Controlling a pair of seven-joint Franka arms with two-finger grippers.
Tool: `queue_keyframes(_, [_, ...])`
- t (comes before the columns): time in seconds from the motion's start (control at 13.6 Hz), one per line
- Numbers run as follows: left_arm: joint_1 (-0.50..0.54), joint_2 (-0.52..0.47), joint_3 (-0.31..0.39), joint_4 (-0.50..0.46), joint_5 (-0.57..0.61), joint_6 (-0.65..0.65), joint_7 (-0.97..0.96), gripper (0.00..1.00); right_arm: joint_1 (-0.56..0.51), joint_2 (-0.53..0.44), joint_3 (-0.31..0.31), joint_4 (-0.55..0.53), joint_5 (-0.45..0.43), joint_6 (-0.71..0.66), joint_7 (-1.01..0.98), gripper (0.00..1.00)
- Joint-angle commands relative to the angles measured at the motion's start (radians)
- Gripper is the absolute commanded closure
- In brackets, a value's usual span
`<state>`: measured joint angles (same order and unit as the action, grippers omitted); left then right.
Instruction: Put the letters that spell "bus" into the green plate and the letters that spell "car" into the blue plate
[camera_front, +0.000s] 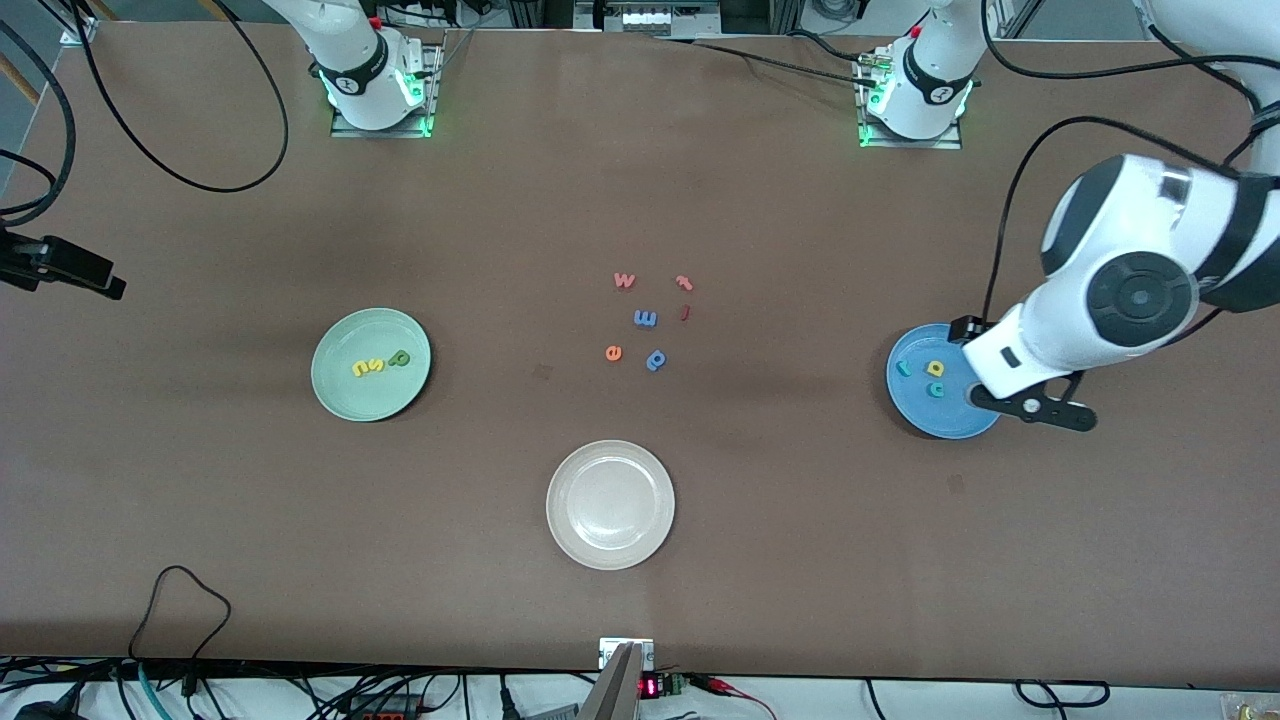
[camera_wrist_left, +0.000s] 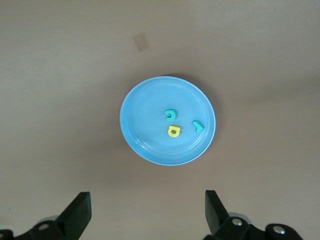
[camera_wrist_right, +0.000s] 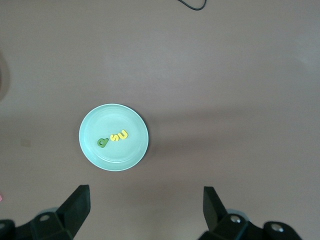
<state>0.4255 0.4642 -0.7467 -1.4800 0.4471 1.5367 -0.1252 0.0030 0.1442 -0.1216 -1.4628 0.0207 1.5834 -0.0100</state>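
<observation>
The blue plate lies toward the left arm's end of the table. In it are a teal c, a yellow a and a teal r, close together. My left gripper hangs open and empty high over the table, just beside that plate. The green plate lies toward the right arm's end. It holds a green b, a yellow s and a yellow u in a row. High above it, my right gripper stands open and empty, at the left edge of the front view.
A cream-white plate sits nearest the front camera, mid-table. Loose letters lie in the middle: a red w, two small red pieces, a blue m, an orange e and a blue b-shaped one.
</observation>
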Motion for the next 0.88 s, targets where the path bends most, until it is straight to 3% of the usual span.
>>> queue_keyframes(0.0, [0.002,0.002,0.009,0.086,-0.056,-0.049,0.024,0.0,-0.061,-0.049,0.041,-0.051,-0.001,0.021,-0.031,0.0])
queue_keyframes(0.15, [-0.025,-0.056,0.068,0.089,-0.112,-0.044,0.024,0.0,-0.095,-0.054,0.082,-0.051,-0.001,0.015,-0.033,0.0])
queue_keyframes(0.29, [-0.144,-0.129,0.288,0.078,-0.25,-0.026,0.025,0.0,-0.094,-0.058,0.083,-0.054,-0.001,0.006,-0.033,0.0])
queue_keyframes(0.44, [-0.241,-0.205,0.426,0.041,-0.298,0.002,0.025,0.0,-0.094,-0.095,0.086,-0.121,-0.002,0.027,-0.028,0.0])
queue_keyframes(0.66, [-0.364,-0.349,0.599,-0.095,-0.375,0.081,0.025,0.0,-0.094,-0.213,0.088,-0.327,-0.004,0.164,-0.021,0.0])
queue_keyframes(0.81, [-0.412,-0.448,0.694,-0.202,-0.444,0.149,0.068,0.0,-0.092,-0.216,0.089,-0.317,-0.015,0.147,-0.024,0.0])
